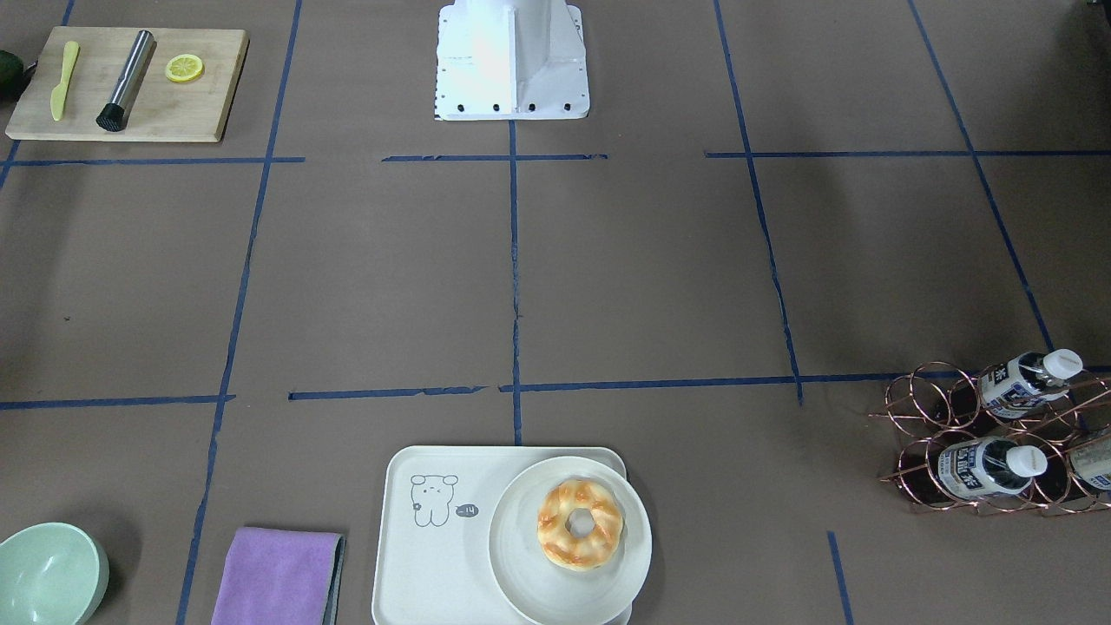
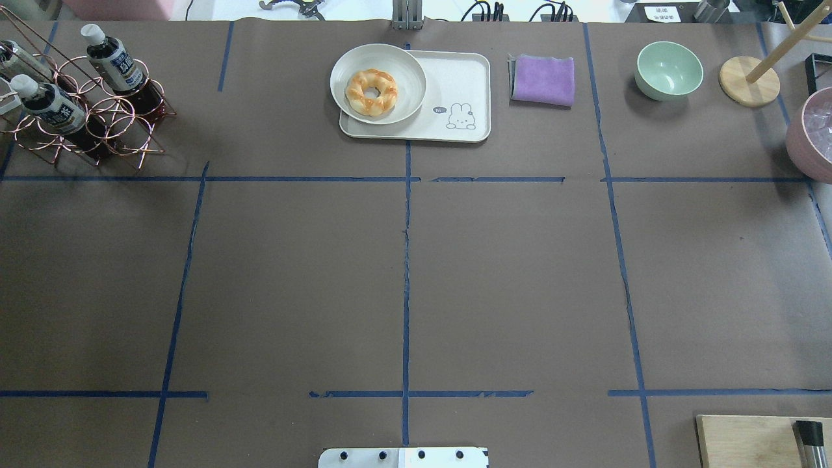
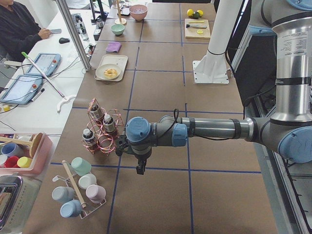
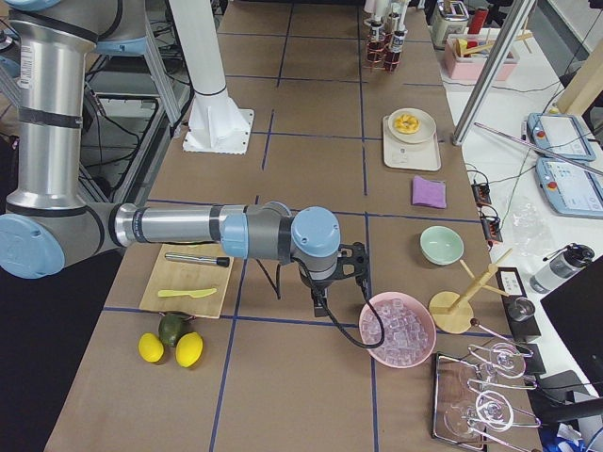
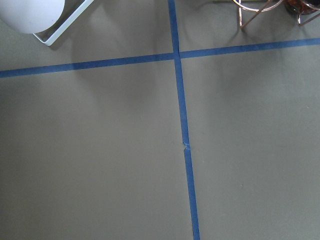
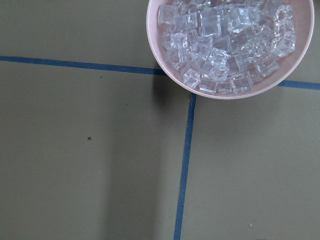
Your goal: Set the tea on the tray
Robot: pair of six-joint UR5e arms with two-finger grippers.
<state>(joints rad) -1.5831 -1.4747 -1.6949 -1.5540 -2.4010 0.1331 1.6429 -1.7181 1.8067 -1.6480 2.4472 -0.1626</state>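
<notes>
Three tea bottles (image 2: 55, 107) stand upright in the copper wire rack (image 2: 120, 127) by the worktop's far edge, toward its left end, with their white caps on top. The left gripper (image 3: 140, 170) hangs just robot-side of that rack, much nearer than the right gripper (image 4: 320, 306) beside the ice bowl (image 4: 426, 350). I cannot tell whether either gripper is open. The tray (image 2: 455, 84) sits mid far edge, well apart.

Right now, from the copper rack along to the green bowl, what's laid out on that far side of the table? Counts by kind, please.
Tea bottles: 3
Copper wire rack: 1
Tray: 1
Plate: 1
Doughnut: 1
Purple cloth: 1
Green bowl: 1
Total: 9
</notes>
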